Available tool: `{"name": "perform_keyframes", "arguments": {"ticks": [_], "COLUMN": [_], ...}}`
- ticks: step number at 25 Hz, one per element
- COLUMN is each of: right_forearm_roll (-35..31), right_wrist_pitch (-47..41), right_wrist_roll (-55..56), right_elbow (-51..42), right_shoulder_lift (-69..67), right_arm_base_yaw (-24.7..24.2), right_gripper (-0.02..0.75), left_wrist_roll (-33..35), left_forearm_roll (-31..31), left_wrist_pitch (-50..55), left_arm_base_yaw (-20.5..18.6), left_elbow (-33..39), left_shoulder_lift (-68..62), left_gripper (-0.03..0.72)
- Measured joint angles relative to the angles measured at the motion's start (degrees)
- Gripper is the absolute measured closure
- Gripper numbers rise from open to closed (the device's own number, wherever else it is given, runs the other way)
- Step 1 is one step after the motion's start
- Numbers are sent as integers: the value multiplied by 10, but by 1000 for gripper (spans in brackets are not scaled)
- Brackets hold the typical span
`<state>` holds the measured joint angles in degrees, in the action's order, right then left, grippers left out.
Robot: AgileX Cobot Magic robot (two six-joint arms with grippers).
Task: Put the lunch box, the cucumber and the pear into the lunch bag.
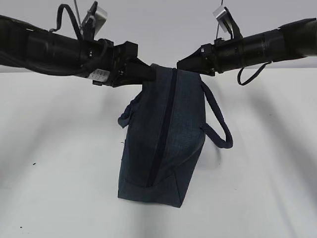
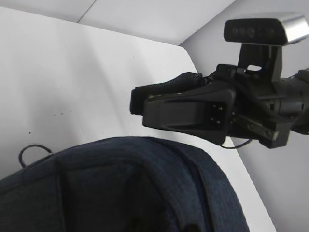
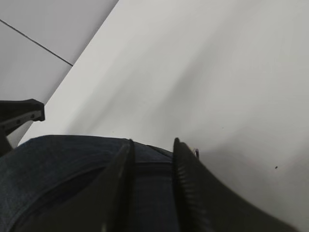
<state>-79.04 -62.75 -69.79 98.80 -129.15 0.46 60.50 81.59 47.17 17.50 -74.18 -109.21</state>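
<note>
Well, from the exterior view the dark navy fabric lunch bag (image 1: 163, 139) stands on end on the white table (image 1: 59, 173), its closed zipper running top to bottom down the face toward me and one rolled handle (image 1: 218, 124) looping out to the right. Both black arms meet at its top edge: the left gripper (image 1: 148, 73) presses in from the left, the right gripper (image 1: 184, 64) from the right. From here I cannot tell whether either one actually pinches the cloth.

Next, the left wrist view shows navy fabric bulging along the bottom and the other arm's gripper (image 2: 145, 104) just above it, with its camera block behind; the left gripper's own jaws are out of this picture, so I cannot tell its state.

Then the right wrist view: two dark fingers (image 3: 120, 183) stand a little apart over the fabric, a strip of bag showing between them. They look slightly parted, though whether they grip a fold I cannot say.

No lunch box, cucumber or pear shows anywhere, and with the zipper shut I would guess the packing is done and only the release remains
</note>
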Motion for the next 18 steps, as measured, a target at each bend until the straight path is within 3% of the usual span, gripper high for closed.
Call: {"name": "perform_keyframes", "arguments": {"ticks": [4,6,11,18], "right_forearm_roll": [-2,-7,-35,-56], "right_wrist_pitch": [-7,-26,-44,-44], "right_wrist_roll": [14,17,20,39], "right_elbow": [0,0,0,0], "right_shoulder_lift": [0,0,0,0], "right_arm_base_yaw": [0,0,0,0], "right_gripper": [368,335,320,319], "left_wrist_roll": [0,0,0,0], "left_forearm_roll": [12,16,31,50], "left_wrist_pitch": [-4,-6,-7,11], "left_arm_base_yaw": [0,0,0,0], "left_elbow": [0,0,0,0], "left_shoulder_lift": [-15,-20,-20,-20], "left_gripper": [363,314,310,383]}}
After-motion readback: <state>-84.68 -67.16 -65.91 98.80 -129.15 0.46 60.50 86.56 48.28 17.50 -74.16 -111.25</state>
